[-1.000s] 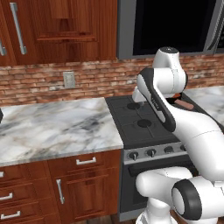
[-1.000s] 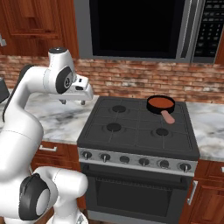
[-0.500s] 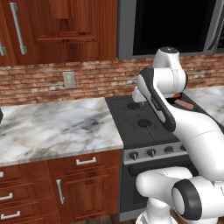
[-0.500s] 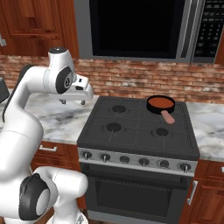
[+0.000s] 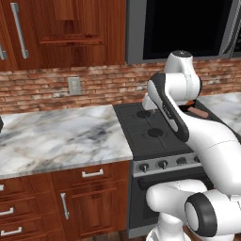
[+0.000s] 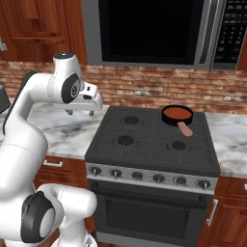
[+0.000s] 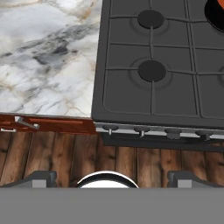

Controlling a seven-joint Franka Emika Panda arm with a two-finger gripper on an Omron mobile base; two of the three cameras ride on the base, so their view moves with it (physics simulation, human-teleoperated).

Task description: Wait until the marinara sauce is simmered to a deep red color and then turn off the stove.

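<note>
The marinara sauce [image 6: 176,113] is a flat red-brown disc in a small dark pan on the back right burner of the stove [image 6: 152,144]. The pan's reddish handle [image 6: 185,129] points toward the front. The sauce's edge also shows as an orange-red patch [image 7: 217,10] at the top right corner of the hand view. My gripper [image 6: 81,112] hangs open and empty near the stove's front left corner, well away from the pan. In the hand view its fingertips [image 7: 42,177] stand wide apart over the wooden floor, below the knob row [image 7: 142,129]. Knobs [image 6: 159,178] line the steel front strip.
Marble counter [image 5: 56,136] runs left of the stove, and more counter [image 6: 229,140] lies to its right. A black-windowed microwave [image 6: 149,31] hangs above the stove against the brick wall. Wooden drawers and cabinets [image 5: 70,197] stand below the counter, and an outlet [image 5: 74,85] is on the wall.
</note>
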